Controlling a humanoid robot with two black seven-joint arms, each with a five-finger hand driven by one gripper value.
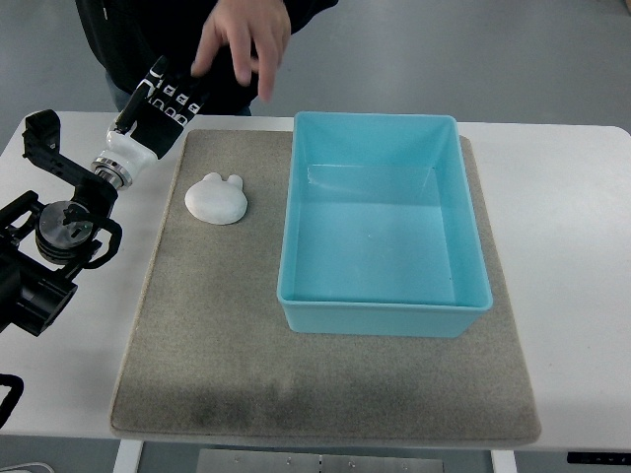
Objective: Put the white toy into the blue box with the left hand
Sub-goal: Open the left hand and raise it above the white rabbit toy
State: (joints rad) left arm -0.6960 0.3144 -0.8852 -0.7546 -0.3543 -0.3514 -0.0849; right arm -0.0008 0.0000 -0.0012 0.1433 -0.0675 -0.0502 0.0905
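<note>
While my left hand (163, 103) is hovering with fingers relaxed and grasping nothing, I am seeing 1 white toy (216, 198) lying on 1 mat (325, 384) beside 1 blue box (380, 227), and 1 person's hand (244, 34) reaching over the bench (582, 236).

Toy (216, 198) on mat (207, 325), just left of box (383, 317)

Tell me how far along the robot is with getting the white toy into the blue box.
Nothing is done yet. The white toy lies on the mat, left of the blue box, which holds nothing. The left hand is above the mat's far left corner, clear of the toy. Grasping, carrying and releasing remain.
</note>
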